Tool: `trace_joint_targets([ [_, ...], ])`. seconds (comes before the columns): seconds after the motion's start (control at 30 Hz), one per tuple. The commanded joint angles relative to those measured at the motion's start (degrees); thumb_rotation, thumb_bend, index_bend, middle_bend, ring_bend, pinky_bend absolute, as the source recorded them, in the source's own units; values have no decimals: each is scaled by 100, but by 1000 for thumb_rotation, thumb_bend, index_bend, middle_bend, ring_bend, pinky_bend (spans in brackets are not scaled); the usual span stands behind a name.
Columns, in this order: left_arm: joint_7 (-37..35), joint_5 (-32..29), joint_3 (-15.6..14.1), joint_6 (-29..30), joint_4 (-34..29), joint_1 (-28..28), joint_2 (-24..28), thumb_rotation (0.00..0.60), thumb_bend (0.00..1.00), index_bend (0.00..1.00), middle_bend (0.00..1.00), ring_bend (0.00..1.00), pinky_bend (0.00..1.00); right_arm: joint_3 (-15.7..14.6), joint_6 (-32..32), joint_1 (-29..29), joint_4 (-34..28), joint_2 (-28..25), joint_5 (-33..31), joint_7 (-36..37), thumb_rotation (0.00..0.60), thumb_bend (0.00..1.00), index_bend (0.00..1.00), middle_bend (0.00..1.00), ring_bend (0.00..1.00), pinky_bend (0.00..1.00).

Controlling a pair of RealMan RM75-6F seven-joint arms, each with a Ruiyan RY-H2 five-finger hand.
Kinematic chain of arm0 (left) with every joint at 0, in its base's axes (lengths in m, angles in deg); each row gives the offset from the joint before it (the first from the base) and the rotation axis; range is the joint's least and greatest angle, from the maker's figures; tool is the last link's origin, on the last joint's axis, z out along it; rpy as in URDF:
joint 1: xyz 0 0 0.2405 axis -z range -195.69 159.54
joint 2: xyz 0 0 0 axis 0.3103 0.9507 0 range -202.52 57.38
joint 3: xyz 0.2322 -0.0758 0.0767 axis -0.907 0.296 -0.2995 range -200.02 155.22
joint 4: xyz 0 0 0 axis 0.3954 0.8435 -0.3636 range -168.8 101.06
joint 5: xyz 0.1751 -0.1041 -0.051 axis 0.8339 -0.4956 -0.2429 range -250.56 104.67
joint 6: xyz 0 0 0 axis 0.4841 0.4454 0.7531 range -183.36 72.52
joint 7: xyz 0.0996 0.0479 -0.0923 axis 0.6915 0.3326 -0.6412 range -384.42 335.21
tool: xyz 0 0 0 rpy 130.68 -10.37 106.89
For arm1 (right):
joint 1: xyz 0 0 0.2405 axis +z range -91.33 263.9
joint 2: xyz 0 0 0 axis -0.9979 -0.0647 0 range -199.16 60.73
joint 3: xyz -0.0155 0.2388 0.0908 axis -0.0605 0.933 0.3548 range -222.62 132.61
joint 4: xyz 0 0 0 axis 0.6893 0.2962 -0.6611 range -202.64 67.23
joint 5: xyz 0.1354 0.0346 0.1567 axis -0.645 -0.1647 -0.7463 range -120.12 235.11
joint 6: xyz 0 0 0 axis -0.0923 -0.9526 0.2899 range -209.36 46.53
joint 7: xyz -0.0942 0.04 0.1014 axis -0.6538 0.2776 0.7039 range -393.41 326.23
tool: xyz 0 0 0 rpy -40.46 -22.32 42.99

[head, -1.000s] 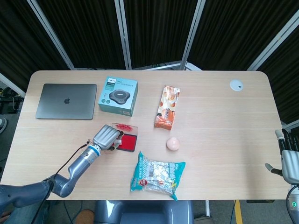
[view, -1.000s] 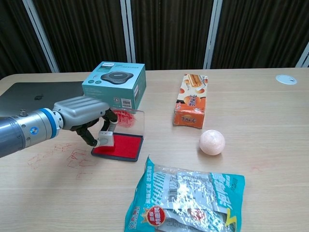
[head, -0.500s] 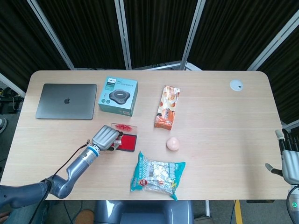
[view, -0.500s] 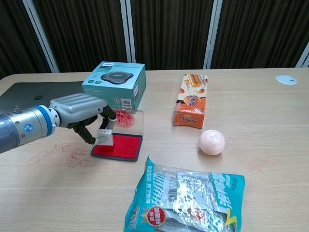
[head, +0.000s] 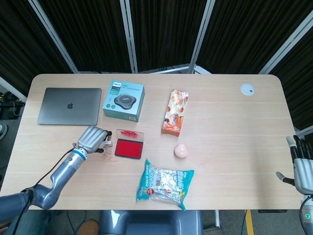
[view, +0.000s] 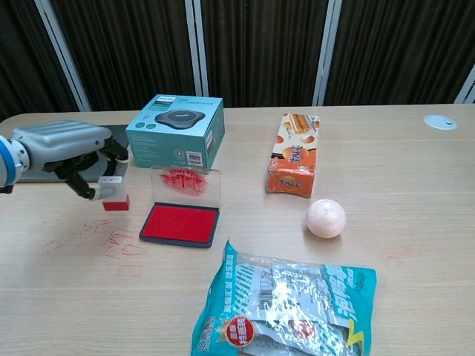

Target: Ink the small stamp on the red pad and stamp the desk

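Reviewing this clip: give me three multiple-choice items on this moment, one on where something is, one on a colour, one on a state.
1. Where is the small stamp?
A. On the laptop
B. Left of the ink pad, over the desk
C. Beside the pink ball

2. What colour is the ink pad surface?
A. Blue
B. Black
C. Red

3. What is the left robot hand doing?
A. Holding the stamp
B. Resting flat on the desk, holding nothing
C. Gripping the teal box

Answers: 1 B, the chest view shows the stamp clear of the pad's left edge, above bare wood with red marks. 2 C, the open pad is red. 3 A, the stamp sits between its fingers.
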Motion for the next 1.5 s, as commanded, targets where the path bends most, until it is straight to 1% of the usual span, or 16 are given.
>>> trace_joint_targets([
  [0.03,-138,17,-99,-29,67,-94,70,600,450,614,577,829,902,-5,-4,-1,-9,-1,10,-5,600,0,0,0,0,0],
  [0.23,-428,217,-213,-14,331,-195,0,600,451,605,571,827,901,-8,-16,0,-39,-2,31,-27,600,0,0,0,0,0],
  [0.5,-694,437,-266,19,668,-248,-249,600,451,554,533,825,900,1,0,1,-28,-1,-2,-24,600,0,0,0,0,0],
  [0.7,-770,500,-297,-38,863,-264,-405,600,450,537,521,824,897,5,3,1,-32,-2,-10,-15,600,0,0,0,0,0],
  [0.8,-779,513,-302,-61,935,-270,-457,600,450,507,498,821,896,6,9,2,-28,0,-17,-15,600,0,0,0,0,0],
  [0.93,-773,527,-307,-88,988,-276,-496,600,448,454,437,819,894,10,12,2,-30,-4,-21,13,600,0,0,0,0,0],
  [1.0,-743,537,-320,-103,999,-278,-497,600,412,420,397,816,893,7,17,2,-37,-5,-11,39,600,0,0,0,0,0],
  [1.03,-713,539,-320,-99,1003,-281,-499,600,375,402,377,814,892,6,20,4,-35,-8,-9,46,600,0,0,0,0,0],
  [1.07,-696,539,-317,-93,1002,-284,-500,600,335,388,366,812,892,6,21,4,-33,-9,-8,44,600,0,0,0,0,0],
  [1.17,-683,542,-307,-84,968,-294,-486,600,277,373,354,810,891,5,19,1,-36,-11,-8,56,600,0,0,0,0,0],
  [1.3,-684,563,-300,-61,919,-310,-445,600,248,351,332,807,889,3,13,-1,-37,-14,-1,57,600,0,0,0,0,0],
  [1.37,-702,580,-273,1,845,-328,-379,600,236,326,297,801,886,3,5,-5,-44,-18,1,58,600,0,0,0,0,0],
  [1.5,-715,739,-189,396,442,-422,-24,600,232,291,249,789,877,2,-8,-11,-68,-34,16,71,600,0,0,0,0,0],
])
